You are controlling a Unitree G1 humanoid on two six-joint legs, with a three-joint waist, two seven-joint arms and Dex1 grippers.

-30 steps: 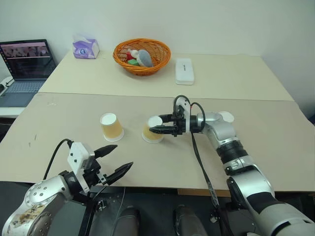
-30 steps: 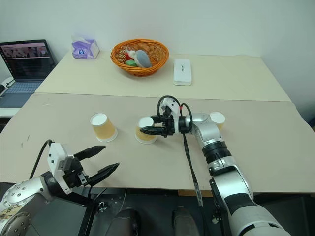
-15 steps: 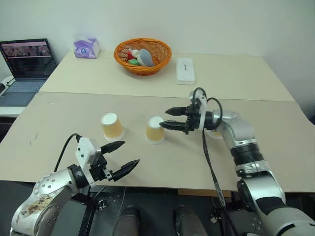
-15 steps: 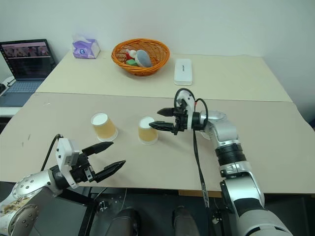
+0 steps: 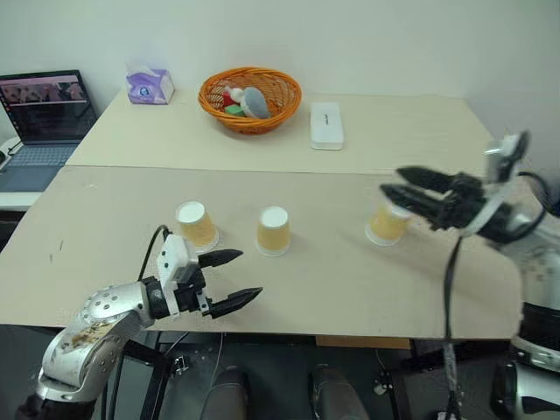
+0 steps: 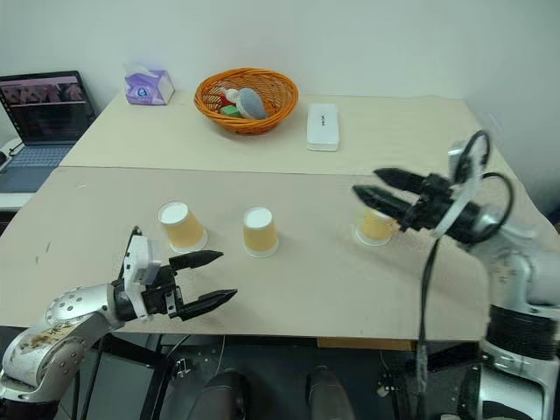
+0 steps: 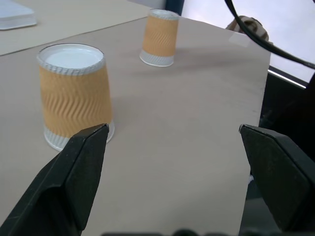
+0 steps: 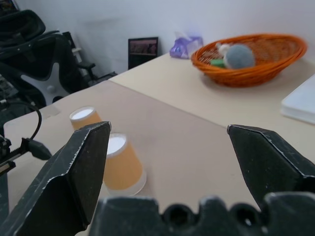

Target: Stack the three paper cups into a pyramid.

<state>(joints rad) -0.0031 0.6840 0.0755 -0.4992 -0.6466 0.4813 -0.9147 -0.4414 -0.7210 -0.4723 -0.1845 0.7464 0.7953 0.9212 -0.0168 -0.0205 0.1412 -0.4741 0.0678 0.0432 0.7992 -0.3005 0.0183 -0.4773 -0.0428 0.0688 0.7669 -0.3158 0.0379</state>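
Three paper cups stand upside down in a row on the near table, apart from one another: the left cup (image 5: pixel 195 225), the middle cup (image 5: pixel 274 230) and the right cup (image 5: pixel 388 223). No pyramid stands. My left gripper (image 5: pixel 249 275) is open and empty near the table's front edge, in front of the left and middle cups. The left wrist view has the middle cup (image 7: pixel 74 93) close by and the right cup (image 7: pixel 160 37) farther off. My right gripper (image 5: pixel 391 181) is open and empty, raised above the right cup. Its wrist view looks toward the middle cup (image 8: pixel 123 164) and the left cup (image 8: pixel 84 118).
On the far table stand a wicker basket (image 5: pixel 210 98) with toys, a flat white box (image 5: pixel 326 125) and a tissue box (image 5: pixel 148 87). A laptop (image 5: pixel 39 114) sits on a side desk at the left. A seam (image 5: pixel 262 169) divides the two tables.
My right gripper opened off the middle cup, then swung right and up to above the right cup. The left gripper edged slightly rightward. The cups stayed in place.
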